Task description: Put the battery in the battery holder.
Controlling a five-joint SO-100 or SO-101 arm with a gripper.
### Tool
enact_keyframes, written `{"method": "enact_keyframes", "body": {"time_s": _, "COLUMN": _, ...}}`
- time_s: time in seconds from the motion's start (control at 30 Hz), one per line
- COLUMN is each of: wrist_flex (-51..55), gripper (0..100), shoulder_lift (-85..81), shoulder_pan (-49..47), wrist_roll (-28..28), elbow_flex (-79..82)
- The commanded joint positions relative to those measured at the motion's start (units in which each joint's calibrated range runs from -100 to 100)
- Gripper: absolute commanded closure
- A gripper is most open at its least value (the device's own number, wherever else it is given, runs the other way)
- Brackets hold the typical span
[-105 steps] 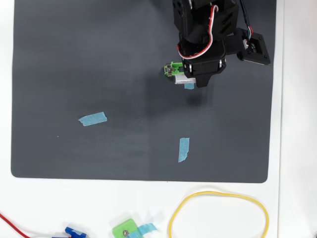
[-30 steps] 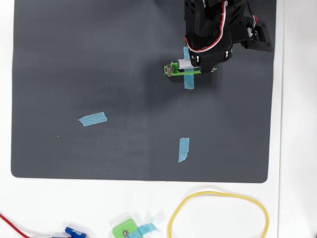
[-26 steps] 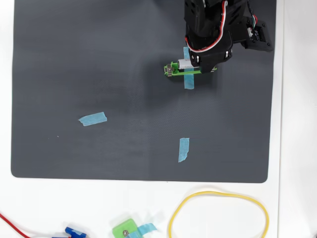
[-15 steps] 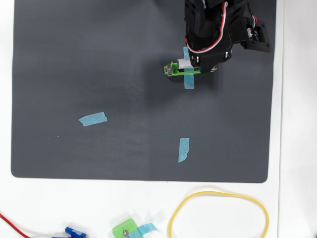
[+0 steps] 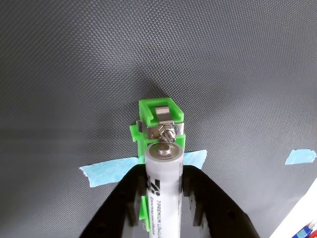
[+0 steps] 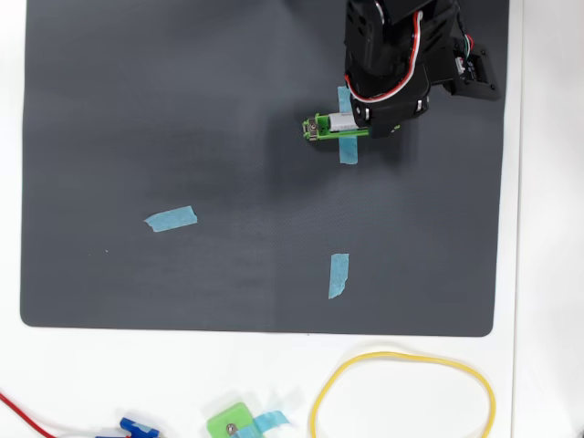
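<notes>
The battery (image 5: 163,191) is a white-silver cylinder with dark print, held between my black fingers (image 5: 210,198). My gripper (image 5: 164,171) is shut on it. The battery lies along the bright-green battery holder (image 5: 161,113), its metal end close to the silver contact and screw at the holder's far end. I cannot tell whether it is seated in the frame. Blue tape (image 5: 106,172) crosses the holder. In the overhead view the gripper (image 6: 354,122) covers most of the battery (image 6: 340,121), and the holder's left end (image 6: 315,128) sticks out on the dark mat.
Loose blue tape strips lie on the dark mat (image 6: 171,218) (image 6: 338,275), and another shows in the wrist view (image 5: 300,156). Below the mat on the white table are a small squarish green piece (image 6: 230,424), a yellow loop (image 6: 401,397) and a red wire (image 6: 23,411).
</notes>
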Motion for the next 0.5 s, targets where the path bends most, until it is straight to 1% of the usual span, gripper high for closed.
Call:
{"method": "enact_keyframes", "body": {"time_s": 0.0, "wrist_flex": -0.7, "gripper": 100, "shoulder_lift": -0.5, "shoulder_pan": -1.1, "wrist_roll": 0.2, "elbow_flex": -2.2}}
{"method": "enact_keyframes", "body": {"time_s": 0.03, "wrist_flex": -0.4, "gripper": 98, "shoulder_lift": -0.5, "shoulder_pan": -1.1, "wrist_roll": 0.2, "elbow_flex": -2.2}}
{"method": "enact_keyframes", "body": {"time_s": 0.1, "wrist_flex": 0.0, "gripper": 76, "shoulder_lift": -0.6, "shoulder_pan": -1.1, "wrist_roll": -0.2, "elbow_flex": -1.4}}
{"method": "enact_keyframes", "body": {"time_s": 0.13, "wrist_flex": 0.1, "gripper": 71, "shoulder_lift": -0.6, "shoulder_pan": -1.1, "wrist_roll": -0.2, "elbow_flex": -1.4}}
{"method": "enact_keyframes", "body": {"time_s": 0.23, "wrist_flex": 0.1, "gripper": 71, "shoulder_lift": -0.7, "shoulder_pan": -0.8, "wrist_roll": -0.2, "elbow_flex": -1.4}}
{"method": "enact_keyframes", "body": {"time_s": 0.3, "wrist_flex": 0.1, "gripper": 75, "shoulder_lift": -0.7, "shoulder_pan": -0.4, "wrist_roll": 0.0, "elbow_flex": -1.3}}
{"method": "enact_keyframes", "body": {"time_s": 0.33, "wrist_flex": 0.1, "gripper": 88, "shoulder_lift": -0.7, "shoulder_pan": -0.4, "wrist_roll": 0.1, "elbow_flex": -1.3}}
{"method": "enact_keyframes", "body": {"time_s": 0.37, "wrist_flex": 0.1, "gripper": 98, "shoulder_lift": -0.7, "shoulder_pan": -0.4, "wrist_roll": 0.1, "elbow_flex": -1.3}}
{"method": "enact_keyframes", "body": {"time_s": 0.4, "wrist_flex": 0.1, "gripper": 100, "shoulder_lift": -0.7, "shoulder_pan": -0.4, "wrist_roll": 0.2, "elbow_flex": -1.4}}
{"method": "enact_keyframes", "body": {"time_s": 0.47, "wrist_flex": 0.1, "gripper": 100, "shoulder_lift": -0.7, "shoulder_pan": -0.4, "wrist_roll": 0.2, "elbow_flex": -1.4}}
